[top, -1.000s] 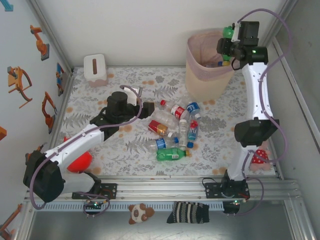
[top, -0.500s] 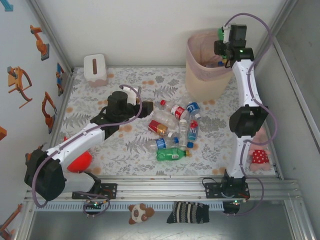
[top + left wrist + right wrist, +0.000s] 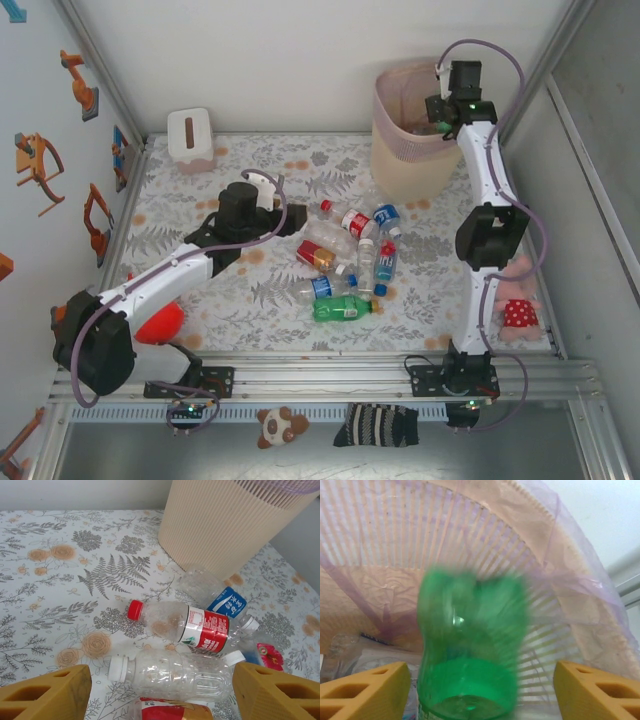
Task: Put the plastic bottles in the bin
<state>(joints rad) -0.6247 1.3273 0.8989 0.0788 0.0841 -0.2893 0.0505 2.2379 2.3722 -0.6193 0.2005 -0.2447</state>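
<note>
Over the last 1 second the right gripper [image 3: 441, 107] has moved lower over the bin [image 3: 398, 155] and its jaws now stand wide, the green bottle [image 3: 470, 650] blurred loose between them, apparently dropping in, while the left gripper [image 3: 297, 218] hovers spread over the white-capped clear bottle [image 3: 175, 673].

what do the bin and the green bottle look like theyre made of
The bin looks like matte beige moulded plastic: fine vertical ribs, slotted upper wall. The green bottle seems thin translucent plastic, glossy, with light showing through, though it is blurred.
</note>
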